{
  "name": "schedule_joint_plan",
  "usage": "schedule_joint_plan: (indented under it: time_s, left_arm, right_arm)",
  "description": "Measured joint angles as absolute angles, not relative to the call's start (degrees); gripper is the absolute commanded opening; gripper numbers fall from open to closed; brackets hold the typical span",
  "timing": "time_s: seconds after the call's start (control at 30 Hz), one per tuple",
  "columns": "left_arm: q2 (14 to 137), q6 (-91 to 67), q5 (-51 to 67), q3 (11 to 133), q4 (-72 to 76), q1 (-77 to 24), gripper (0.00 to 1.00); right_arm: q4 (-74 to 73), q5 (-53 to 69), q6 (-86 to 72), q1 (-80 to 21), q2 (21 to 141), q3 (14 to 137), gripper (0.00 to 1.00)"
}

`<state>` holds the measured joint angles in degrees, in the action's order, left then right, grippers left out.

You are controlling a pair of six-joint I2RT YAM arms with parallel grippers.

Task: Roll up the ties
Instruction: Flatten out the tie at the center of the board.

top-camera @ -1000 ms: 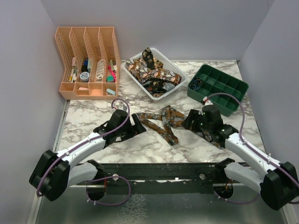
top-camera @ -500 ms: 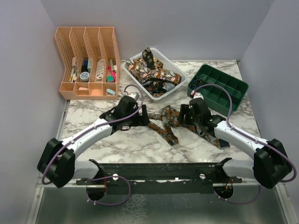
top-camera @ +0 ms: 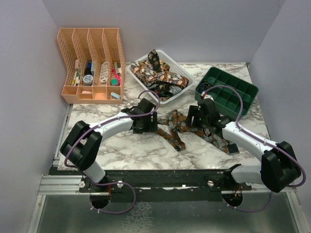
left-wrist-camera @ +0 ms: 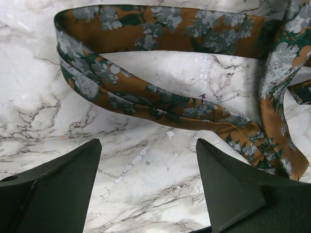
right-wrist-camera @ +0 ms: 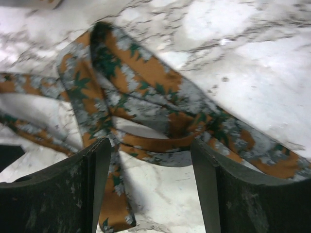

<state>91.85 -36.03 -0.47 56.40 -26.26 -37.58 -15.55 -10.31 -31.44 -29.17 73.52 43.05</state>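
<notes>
One tie (top-camera: 173, 127), brown-orange with grey and green leaves, lies loosely crossed on the marble table mid-scene. Its right end runs under my right arm. My left gripper (top-camera: 151, 124) is open at the tie's left end; in the left wrist view the folded tie (left-wrist-camera: 160, 99) lies just beyond the gripper (left-wrist-camera: 148, 145), with bare marble between the fingers. My right gripper (top-camera: 192, 120) is open over the tie's right part; in the right wrist view the looped tie (right-wrist-camera: 146, 92) lies ahead of the gripper (right-wrist-camera: 150, 145), and one strip passes under the left finger (right-wrist-camera: 92, 174).
A white basket (top-camera: 181, 69) at the back centre holds several more patterned ties (top-camera: 156, 75). A green compartment tray (top-camera: 233, 92) stands at the back right. An orange file organizer (top-camera: 92, 65) with small items stands at the back left.
Both arms have reached in toward the tie: the left gripper swung right and forward to its left end, the right gripper shifted forward over its right part. The tie has not moved.
</notes>
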Motion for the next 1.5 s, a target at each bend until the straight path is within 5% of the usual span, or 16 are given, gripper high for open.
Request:
schedule_joint_plan:
  time_s: [0.57,0.73,0.93,1.3,1.5]
  left_arm:
    - [90.02,-45.17,-3.44,52.18,-18.87,-33.98,0.99]
    - [90.08,-47.33,-2.22,49.56,-12.88,-33.28,0.95]
    - [91.57,-48.84,-0.25,48.8,-8.95,-31.73,0.83]
    - [93.43,-48.6,0.86,48.82,-7.22,-31.07,0.36]
    - [93.32,-48.58,1.17,47.7,-7.62,-30.65,0.2]
  right_arm:
    - [-16.71,5.08,-28.75,-29.21,78.98,48.66,0.7]
    - [-15.16,8.05,-26.26,-29.76,76.01,47.99,0.66]
    - [-19.86,7.25,-23.49,-30.24,78.48,48.42,0.57]
    - [-17.37,8.75,-37.67,-32.45,80.4,42.37,0.61]
    - [-7.88,6.48,-44.23,-32.67,80.49,37.8,0.61]
